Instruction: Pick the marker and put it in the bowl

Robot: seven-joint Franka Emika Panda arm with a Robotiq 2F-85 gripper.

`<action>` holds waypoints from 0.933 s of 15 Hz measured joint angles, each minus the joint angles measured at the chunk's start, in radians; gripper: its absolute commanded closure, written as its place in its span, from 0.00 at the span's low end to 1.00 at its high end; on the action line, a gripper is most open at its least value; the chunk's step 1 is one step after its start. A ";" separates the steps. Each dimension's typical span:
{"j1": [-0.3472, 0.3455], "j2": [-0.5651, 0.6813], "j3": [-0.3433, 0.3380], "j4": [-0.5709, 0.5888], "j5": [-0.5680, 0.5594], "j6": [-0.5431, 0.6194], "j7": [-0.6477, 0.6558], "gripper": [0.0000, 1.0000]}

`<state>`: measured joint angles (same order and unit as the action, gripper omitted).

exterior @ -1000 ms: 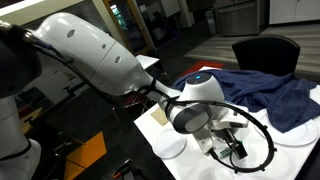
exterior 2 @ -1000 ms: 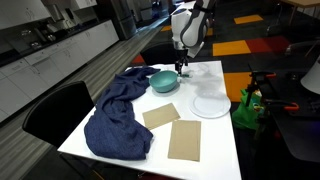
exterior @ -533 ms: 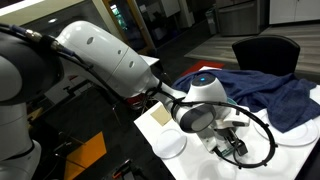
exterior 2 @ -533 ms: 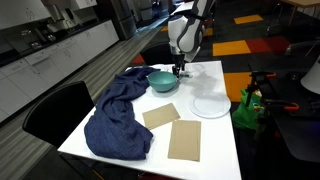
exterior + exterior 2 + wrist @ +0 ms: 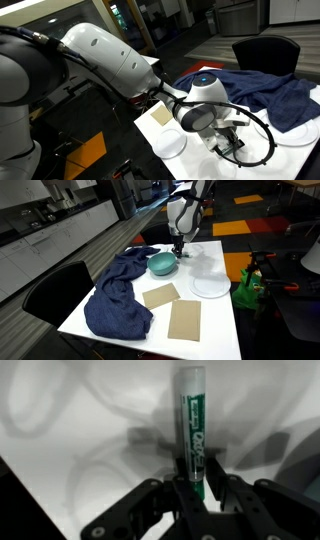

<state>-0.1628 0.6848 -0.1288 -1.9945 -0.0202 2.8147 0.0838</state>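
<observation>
In the wrist view the white marker (image 5: 192, 420) with its green label band lies on the white table, pointing away from the camera. Its near end sits between the two black fingers of my gripper (image 5: 199, 488), which are still closing on it. In both exterior views the gripper (image 5: 181, 249) (image 5: 233, 146) is down at the tabletop, just beside the teal bowl (image 5: 163, 263). The arm hides most of the marker in both exterior views, and it hides the bowl in the one that shows the arm from close by.
A blue cloth (image 5: 118, 295) (image 5: 268, 92) is draped over the table beside the bowl. A large white plate (image 5: 210, 283) and two brown sheets (image 5: 172, 308) lie nearby. A small white plate (image 5: 168, 145) sits at the table edge, and a black cable (image 5: 266, 138) loops around the gripper.
The jaws are closing from wide open around the marker's near end. The arm has sunk slightly toward the table.
</observation>
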 measured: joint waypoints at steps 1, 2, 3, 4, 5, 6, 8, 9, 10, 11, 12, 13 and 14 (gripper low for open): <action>-0.001 0.000 -0.001 0.000 0.006 0.000 0.000 0.97; -0.001 -0.002 -0.004 -0.002 0.011 0.000 0.001 0.95; -0.002 -0.007 -0.011 -0.007 0.013 0.000 0.002 0.95; -0.001 -0.014 -0.021 -0.013 0.013 -0.002 0.005 0.95; 0.002 -0.025 -0.034 -0.022 0.013 -0.002 0.012 0.95; 0.003 -0.040 -0.047 -0.032 0.013 -0.002 0.021 0.95; 0.010 -0.074 -0.073 -0.057 0.013 -0.005 0.025 0.95; 0.016 -0.093 -0.086 -0.071 0.013 -0.006 0.026 0.95; 0.023 -0.113 -0.095 -0.085 0.012 -0.006 0.031 0.95; 0.031 -0.132 -0.103 -0.099 0.012 -0.006 0.042 0.95; 0.039 -0.151 -0.108 -0.110 0.012 -0.006 0.056 0.95; 0.048 -0.168 -0.109 -0.121 0.012 -0.006 0.076 0.95; 0.058 -0.184 -0.109 -0.130 0.012 -0.006 0.097 0.95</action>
<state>-0.1047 0.5008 -0.2374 -2.1244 -0.0085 2.8089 0.1805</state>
